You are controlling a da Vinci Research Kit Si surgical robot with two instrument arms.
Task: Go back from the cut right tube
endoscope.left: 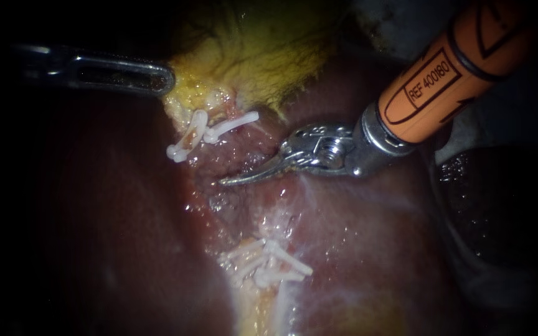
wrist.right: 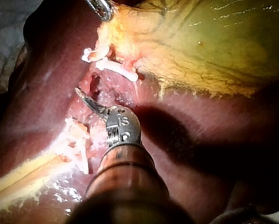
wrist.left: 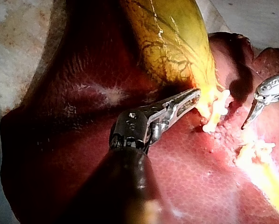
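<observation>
The left instrument (endoscope.left: 164,79) has its jaws pinched on the gallbladder (endoscope.left: 263,50) edge. The cut tube (endoscope.left: 276,227) gapes apart. In that gap lies the right instrument (endoscope.left: 235,180), blades closed. If it pulls back crooked, its curved tip might snag a clip (endoscope.left: 231,123) or graze the liver (endoscope.left: 113,218).

- Cut right tube (endoscope.left: 268,225): divided into two pale ends that lie well apart, with wet, raw, reddish tissue between them.
- Upper end: a short stump at the yellow neck of the gallbladder (endoscope.left: 263,56), crossed by two white clips at differing angles.
- Lower end: a whitish stump on the liver (endoscope.left: 356,249), bearing a cluster of white clips (endoscope.left: 272,264) lying close together at differing angles.
</observation>
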